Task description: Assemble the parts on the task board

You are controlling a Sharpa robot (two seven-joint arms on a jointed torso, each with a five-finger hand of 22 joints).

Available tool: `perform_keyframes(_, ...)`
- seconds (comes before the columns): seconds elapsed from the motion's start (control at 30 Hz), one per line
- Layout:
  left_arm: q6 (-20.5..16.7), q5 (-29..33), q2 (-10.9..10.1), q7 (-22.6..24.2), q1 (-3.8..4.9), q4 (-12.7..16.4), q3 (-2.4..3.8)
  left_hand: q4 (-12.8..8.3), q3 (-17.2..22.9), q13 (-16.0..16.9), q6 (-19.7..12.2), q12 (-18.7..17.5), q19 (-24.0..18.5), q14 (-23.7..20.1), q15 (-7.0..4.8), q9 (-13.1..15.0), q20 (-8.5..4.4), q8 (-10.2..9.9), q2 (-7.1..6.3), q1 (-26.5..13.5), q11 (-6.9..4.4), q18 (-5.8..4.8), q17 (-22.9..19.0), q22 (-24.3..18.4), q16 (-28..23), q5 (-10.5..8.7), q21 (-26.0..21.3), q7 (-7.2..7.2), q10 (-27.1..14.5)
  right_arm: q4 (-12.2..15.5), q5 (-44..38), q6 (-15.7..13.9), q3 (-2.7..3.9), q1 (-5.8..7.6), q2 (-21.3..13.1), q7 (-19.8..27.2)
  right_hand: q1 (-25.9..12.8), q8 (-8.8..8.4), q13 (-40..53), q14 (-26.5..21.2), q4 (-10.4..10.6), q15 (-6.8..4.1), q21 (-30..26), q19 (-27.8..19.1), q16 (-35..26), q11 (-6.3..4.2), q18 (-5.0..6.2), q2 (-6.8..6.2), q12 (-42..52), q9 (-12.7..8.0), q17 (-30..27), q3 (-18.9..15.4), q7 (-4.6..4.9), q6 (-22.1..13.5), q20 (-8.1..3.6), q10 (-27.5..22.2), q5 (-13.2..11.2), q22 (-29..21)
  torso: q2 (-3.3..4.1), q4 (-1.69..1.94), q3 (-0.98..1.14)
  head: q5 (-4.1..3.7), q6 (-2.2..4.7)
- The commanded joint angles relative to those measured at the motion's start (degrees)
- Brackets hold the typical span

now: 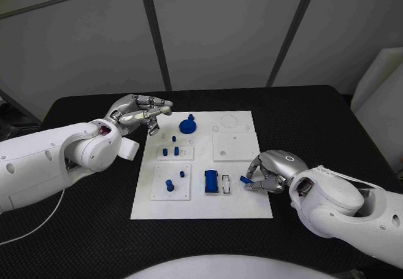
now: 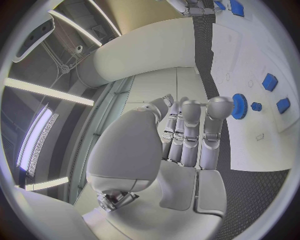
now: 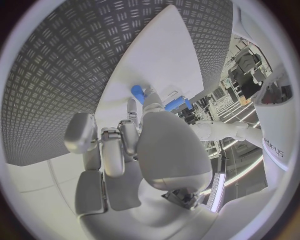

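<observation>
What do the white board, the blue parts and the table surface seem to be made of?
Board: likely plastic, matte white, flat with crisp moulded recesses. Blue parts, such as the round one: likely plastic too, uniform colour, dull sheen; possibly printed, cannot tell. Table: a black mat, probably rubber or textured sheet; the right wrist view shows a raised tread pattern.

My left arm enters from the left, its hand (image 1: 140,113) raised with fingers held together, fairly straight and holding nothing. My right arm enters from the right, its hand (image 1: 273,171) lowered, fingers curled in, pinching a small blue part (image 1: 245,179) at the fingertips.
</observation>
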Motion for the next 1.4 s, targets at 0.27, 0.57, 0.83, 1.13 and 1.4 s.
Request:
perform_keyframes(0.27,0.6,0.25,-0.01,0.07,0.06,0.15,0.03,0.05,-0.46,0.11,-0.07,0.38,0.17,-0.54,0.01,-0.09,-0.06,0.39,0.36,-0.19,0.04,0.56,-0.04,-0.01,0.06,0.18,-0.07,0.01,-0.45,-0.76,-4.51,8.06,-0.8,-0.92,0.41,-2.46,3.26,0.21,2.46,5.62,-1.44,-0.53,0.0,0.02,-0.06,-0.7,-0.57,2.38,0.09,-0.46,13.12,2.58,-0.23,1.36,-0.2,-0.19,1.93,0.39,-0.02,-0.03,0.04,-0.07,0.14)
perform_keyframes(0.57,0.59,0.25,-0.01,0.09,0.05,0.12,0.03,0.05,-0.46,0.11,-0.07,0.38,0.17,-0.54,0.01,-0.09,-0.06,0.39,0.36,-0.19,0.04,0.56,-0.04,-0.01,0.06,0.18,-0.07,0.01,-0.45,-0.21,1.62,5.79,-0.8,-0.94,0.11,-2.72,4.73,0.13,3.12,5.76,-1.12,-1.4,0.61,0.64,0.27,-1.7,-0.75,7.09,0.77,-0.58,13.75,8.9,-1.31,2.82,-1.04,0.6,4.55,1.3,-0.01,0.01,0.07,0.07,0.23)
perform_keyframes(0.83,0.53,0.25,-0.02,0.04,0.0,0.12,0.03,0.02,-0.45,0.11,-0.07,0.39,0.12,-0.58,0.0,-0.09,-0.06,0.41,0.41,-0.15,0.03,0.59,-0.14,-0.09,0.03,0.18,-0.21,0.0,-0.48,0.41,2.97,3.17,-0.79,-0.93,-0.06,-2.97,4.71,0.28,3.36,5.84,-1.76,-1.68,0.9,0.88,0.44,-1.99,-0.86,6.13,0.92,-0.33,14.06,12.9,-1.63,3.71,-1.38,1.06,4.7,1.79,0.01,-0.05,0.07,0.24,0.21)
perform_keyframes(1.13,0.55,0.25,0.04,-0.01,-0.06,0.06,0.03,0.02,-0.45,0.11,-0.07,0.39,0.12,-0.58,0.0,-0.09,-0.06,0.41,0.41,-0.15,0.03,0.59,-0.14,-0.09,0.03,0.18,-0.21,0.0,-0.48,2.46,3.54,-3.61,-0.74,-0.88,-0.81,-3.54,2.69,0.41,3.23,5.9,-1.47,-1.73,0.96,0.93,0.59,-2.03,-0.88,3.82,0.54,0.07,14.35,15.59,-1.73,3.89,-1.41,1.02,5.11,1.93,-0.04,-0.02,-0.02,0.32,0.14)
perform_keyframes(1.4,0.6,0.25,0.14,0.0,-0.07,0.08,0.03,-0.05,-0.41,0.11,-0.07,0.41,0.13,-0.59,-0.01,-0.09,-0.07,0.43,0.46,-0.04,0.01,0.58,-0.16,-0.07,0.06,0.2,-0.19,-0.02,-0.51,4.93,7.18,-11.4,-0.62,-0.8,-0.91,-3.12,0.61,0.88,3.6,5.98,-0.66,-1.85,1.33,1.25,0.79,-2.21,-0.98,2.03,0.91,0.67,14.72,17.14,-1.96,4.25,-1.5,1.35,4.75,2.52,0.05,-0.01,-0.02,0.31,0.33)
